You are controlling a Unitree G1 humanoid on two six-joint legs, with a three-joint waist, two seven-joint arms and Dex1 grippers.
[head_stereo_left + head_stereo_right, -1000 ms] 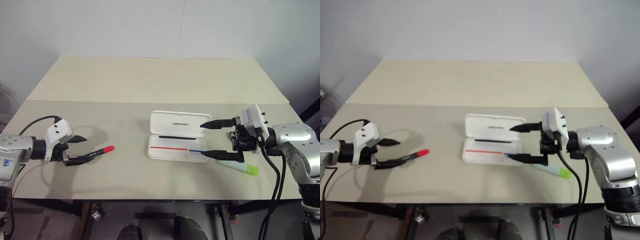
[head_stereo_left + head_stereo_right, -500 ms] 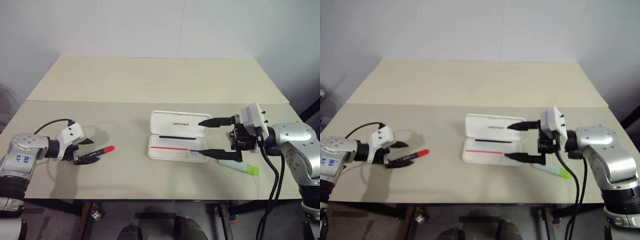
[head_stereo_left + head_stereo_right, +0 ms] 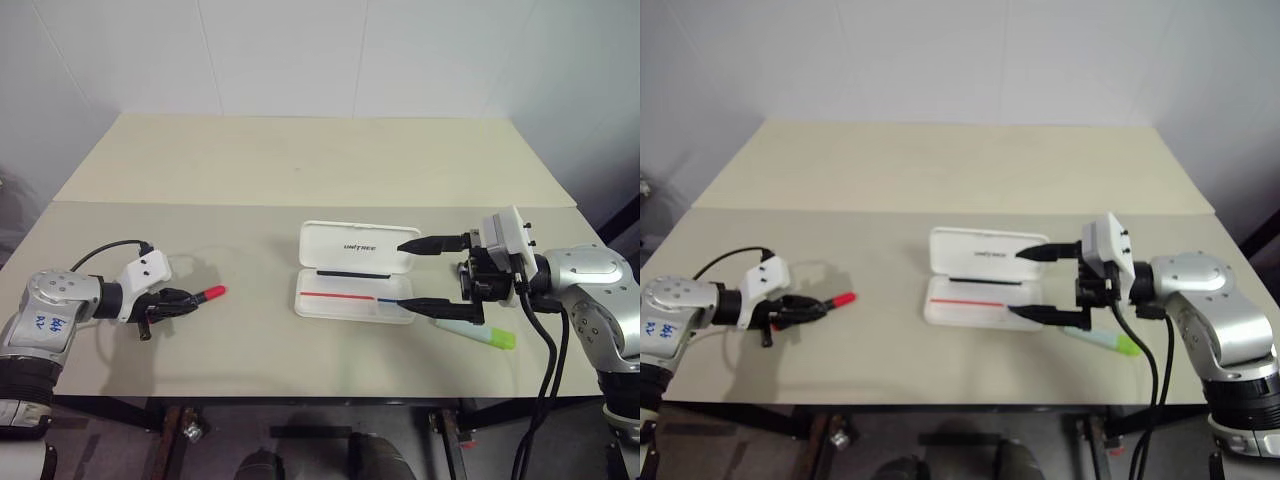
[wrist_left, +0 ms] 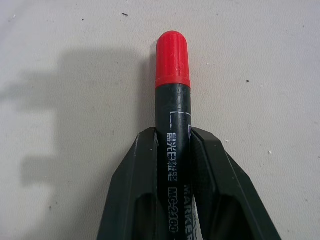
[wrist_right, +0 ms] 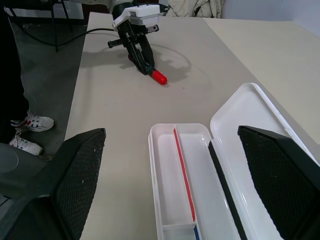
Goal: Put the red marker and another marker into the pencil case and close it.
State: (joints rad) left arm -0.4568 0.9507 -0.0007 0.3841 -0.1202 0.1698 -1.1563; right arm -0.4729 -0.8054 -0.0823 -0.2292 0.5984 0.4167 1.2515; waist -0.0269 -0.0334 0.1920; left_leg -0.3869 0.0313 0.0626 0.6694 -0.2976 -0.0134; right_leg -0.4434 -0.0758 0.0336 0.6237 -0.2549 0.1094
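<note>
The red marker [image 4: 172, 95], black-barrelled with a red cap, lies on the table at the left. My left gripper [image 3: 178, 301] is shut on its barrel, and the cap [image 3: 213, 293] sticks out past the fingertips. The white pencil case [image 3: 335, 240] lies open mid-table with its lid flat behind the tray [image 5: 167, 150]. My right gripper [image 3: 403, 272] hovers open over the case's right end with nothing between its fingers. The other marker, a pale green highlighter [image 3: 482, 334], lies on the table just right of the case, under my right gripper's lower finger.
A seam crosses the tan table behind the case. A black cable [image 3: 100, 247] loops from my left wrist. In the right wrist view, a person's legs and sneakers [image 5: 30, 122] stand on the floor beside the table's edge.
My left gripper sank to the table and closed on the red marker's barrel; it was open beside the marker a second ago. The right gripper, case and highlighter have not moved.
</note>
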